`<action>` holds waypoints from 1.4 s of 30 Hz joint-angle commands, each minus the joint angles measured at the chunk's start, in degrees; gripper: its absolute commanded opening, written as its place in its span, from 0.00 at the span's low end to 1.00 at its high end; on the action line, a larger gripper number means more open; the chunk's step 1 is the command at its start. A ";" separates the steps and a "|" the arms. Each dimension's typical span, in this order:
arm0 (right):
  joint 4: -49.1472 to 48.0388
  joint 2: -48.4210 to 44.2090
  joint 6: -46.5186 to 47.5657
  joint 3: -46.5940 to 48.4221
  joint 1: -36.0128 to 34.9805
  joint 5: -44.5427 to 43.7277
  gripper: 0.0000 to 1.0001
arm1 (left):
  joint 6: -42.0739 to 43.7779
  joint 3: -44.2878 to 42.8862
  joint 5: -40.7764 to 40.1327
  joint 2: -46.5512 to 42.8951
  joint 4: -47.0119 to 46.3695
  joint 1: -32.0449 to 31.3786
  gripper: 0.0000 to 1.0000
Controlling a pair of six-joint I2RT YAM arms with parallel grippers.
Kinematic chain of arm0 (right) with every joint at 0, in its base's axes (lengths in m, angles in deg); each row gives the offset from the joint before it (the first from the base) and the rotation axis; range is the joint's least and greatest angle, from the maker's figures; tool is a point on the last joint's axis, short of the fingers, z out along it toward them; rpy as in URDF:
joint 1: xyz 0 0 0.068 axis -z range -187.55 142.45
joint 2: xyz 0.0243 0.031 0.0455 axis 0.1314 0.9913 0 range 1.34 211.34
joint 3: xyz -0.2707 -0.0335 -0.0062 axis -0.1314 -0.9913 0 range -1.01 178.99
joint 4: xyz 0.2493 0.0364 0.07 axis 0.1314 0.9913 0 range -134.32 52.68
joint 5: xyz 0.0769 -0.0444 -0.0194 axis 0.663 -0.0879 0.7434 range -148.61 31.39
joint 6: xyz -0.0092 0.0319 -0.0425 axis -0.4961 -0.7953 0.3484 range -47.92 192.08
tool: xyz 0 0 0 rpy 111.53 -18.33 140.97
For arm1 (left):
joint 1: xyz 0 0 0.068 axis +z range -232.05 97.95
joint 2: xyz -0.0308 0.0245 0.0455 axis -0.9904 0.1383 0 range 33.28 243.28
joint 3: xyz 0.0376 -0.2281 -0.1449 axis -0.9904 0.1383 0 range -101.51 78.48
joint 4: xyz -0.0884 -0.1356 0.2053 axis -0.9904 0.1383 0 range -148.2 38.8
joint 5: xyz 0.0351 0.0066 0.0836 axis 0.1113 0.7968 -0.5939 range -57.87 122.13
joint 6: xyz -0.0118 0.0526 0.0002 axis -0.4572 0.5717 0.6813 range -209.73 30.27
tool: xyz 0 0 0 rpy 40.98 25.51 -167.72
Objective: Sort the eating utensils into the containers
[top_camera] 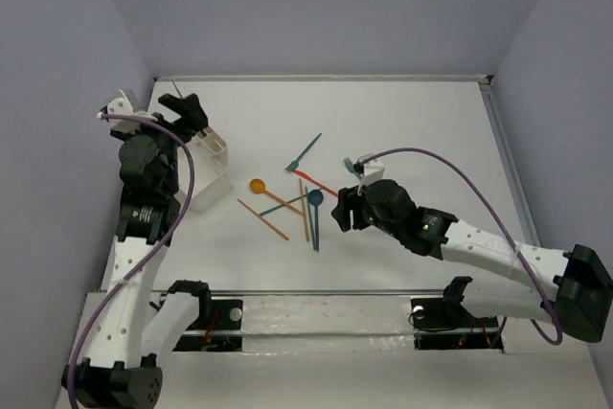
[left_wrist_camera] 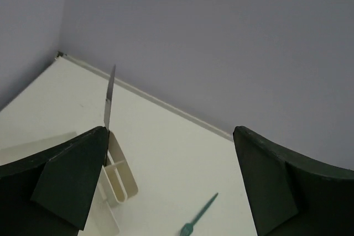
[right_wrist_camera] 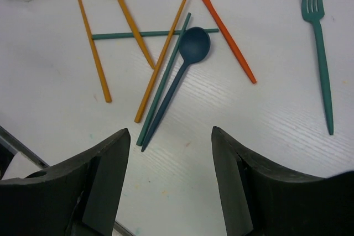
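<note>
The white organiser [top_camera: 213,171] stands at the left, and its end shows in the left wrist view [left_wrist_camera: 123,178]. My left gripper [top_camera: 194,114] hovers over it, open and empty [left_wrist_camera: 170,136]. A thin dark grey knife [left_wrist_camera: 109,99] stands upright beside its left finger, its lower end hidden. Loose utensils lie mid-table: an orange spoon [right_wrist_camera: 124,9], two orange sticks [right_wrist_camera: 94,48], teal sticks [right_wrist_camera: 163,81], a dark blue spoon [right_wrist_camera: 182,70], a red knife [right_wrist_camera: 221,31] and a teal fork [right_wrist_camera: 319,48]. My right gripper [top_camera: 341,210] is open and empty [right_wrist_camera: 170,131] well above the table, near the blue spoon's handle end.
The table is walled at the back and sides [top_camera: 316,77]. The teal fork [top_camera: 305,152] lies apart from the pile towards the back, also in the left wrist view [left_wrist_camera: 199,216]. A metal rail [top_camera: 316,294] runs along the near edge.
</note>
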 commanded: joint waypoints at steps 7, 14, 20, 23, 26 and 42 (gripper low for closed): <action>4.68 4.97 -0.18 6.63 0.93 -1.80 0.63 | -3.12 15.04 27.57 -14.15 10.91 0.13 0.99; 5.47 10.16 1.93 10.15 3.56 1.44 0.59 | -1.28 18.91 34.00 -16.97 12.06 0.13 0.99; 6.88 14.99 6.05 13.14 9.09 8.82 0.51 | -0.22 20.41 38.22 -17.50 10.92 0.13 0.99; 6.71 18.41 8.42 13.93 13.57 14.10 0.47 | -0.31 20.41 41.11 -16.89 9.16 0.13 0.99; 7.57 20.70 11.50 15.16 15.43 17.27 0.48 | -0.22 20.50 43.66 -15.48 8.10 0.13 0.99; 13.20 40.91 19.86 29.31 17.72 19.73 0.51 | 0.66 20.59 45.96 -13.81 6.43 -0.92 0.99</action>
